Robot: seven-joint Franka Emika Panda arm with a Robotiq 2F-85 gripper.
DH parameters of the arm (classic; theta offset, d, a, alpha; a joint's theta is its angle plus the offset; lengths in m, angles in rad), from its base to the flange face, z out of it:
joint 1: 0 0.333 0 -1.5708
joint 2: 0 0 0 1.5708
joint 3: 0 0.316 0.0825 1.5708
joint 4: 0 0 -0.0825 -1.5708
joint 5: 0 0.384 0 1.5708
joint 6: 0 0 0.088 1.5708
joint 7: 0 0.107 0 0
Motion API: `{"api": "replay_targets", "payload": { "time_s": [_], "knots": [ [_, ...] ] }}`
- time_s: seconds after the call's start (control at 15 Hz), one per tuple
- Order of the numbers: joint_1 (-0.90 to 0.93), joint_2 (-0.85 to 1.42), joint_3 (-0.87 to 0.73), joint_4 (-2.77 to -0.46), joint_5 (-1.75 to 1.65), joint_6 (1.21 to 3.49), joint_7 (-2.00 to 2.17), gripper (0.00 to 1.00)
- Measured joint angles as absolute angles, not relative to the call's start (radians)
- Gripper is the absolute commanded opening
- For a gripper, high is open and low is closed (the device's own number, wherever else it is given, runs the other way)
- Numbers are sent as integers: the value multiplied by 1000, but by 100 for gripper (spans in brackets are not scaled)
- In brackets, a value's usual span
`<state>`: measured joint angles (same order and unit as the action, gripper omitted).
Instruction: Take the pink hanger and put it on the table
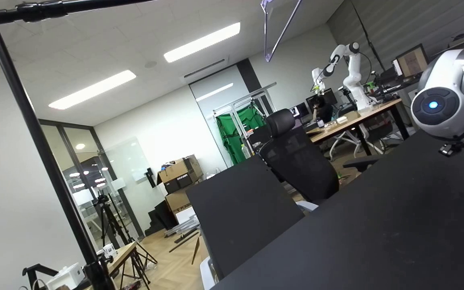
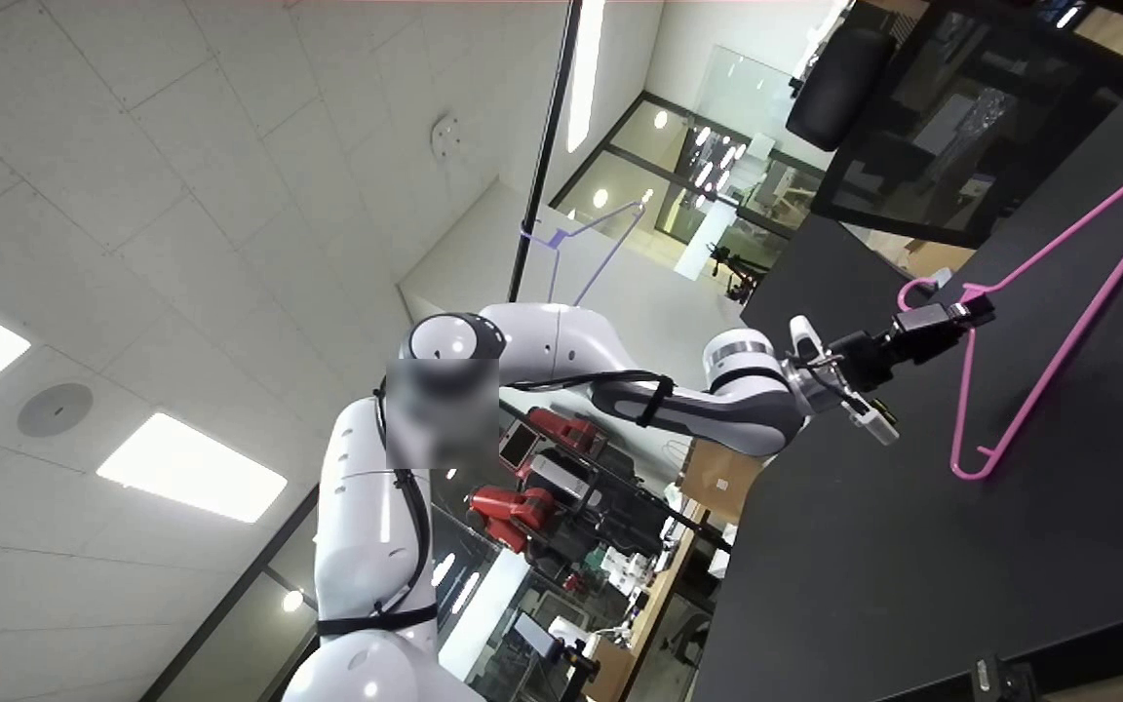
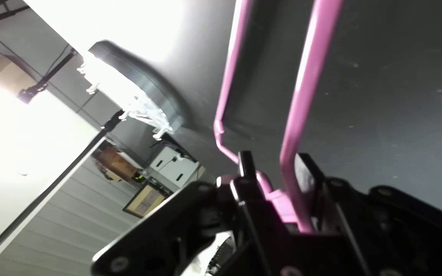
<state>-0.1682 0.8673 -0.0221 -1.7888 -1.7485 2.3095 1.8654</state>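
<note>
The pink hanger [image 2: 1059, 366] is a thin bright-pink triangle with a hook, in an exterior view at the right, low over the black table [image 2: 864, 546]. I cannot tell whether it touches the table. My gripper [image 2: 979, 310] is at its neck, just below the hook. In the wrist view, the gripper [image 3: 274, 156] is partly closed, with the pink neck and one bar of the hanger [image 3: 307, 76] between its fingers, close against them. The left finger hides part of the neck. Neither gripper nor pink hanger shows in the exterior view with the tabletop [image 1: 336, 241].
A purple hanger [image 2: 559, 237] hangs from a black pole, and part of it [image 1: 284, 30] shows high in an exterior view. A black office chair [image 1: 304, 165] stands at the table edge. A grey curved object [image 3: 140, 82] is beyond the hanger in the wrist view.
</note>
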Motion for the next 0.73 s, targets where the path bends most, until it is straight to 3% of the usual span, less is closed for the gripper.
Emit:
{"api": "replay_targets", "payload": {
  "time_s": [0.33,0.73],
  "knots": [
    [-243,853,-21,-1782,-1753,2661,1740,98],
    [-378,840,-23,-1789,-1660,3083,1428,100]
  ]
}}
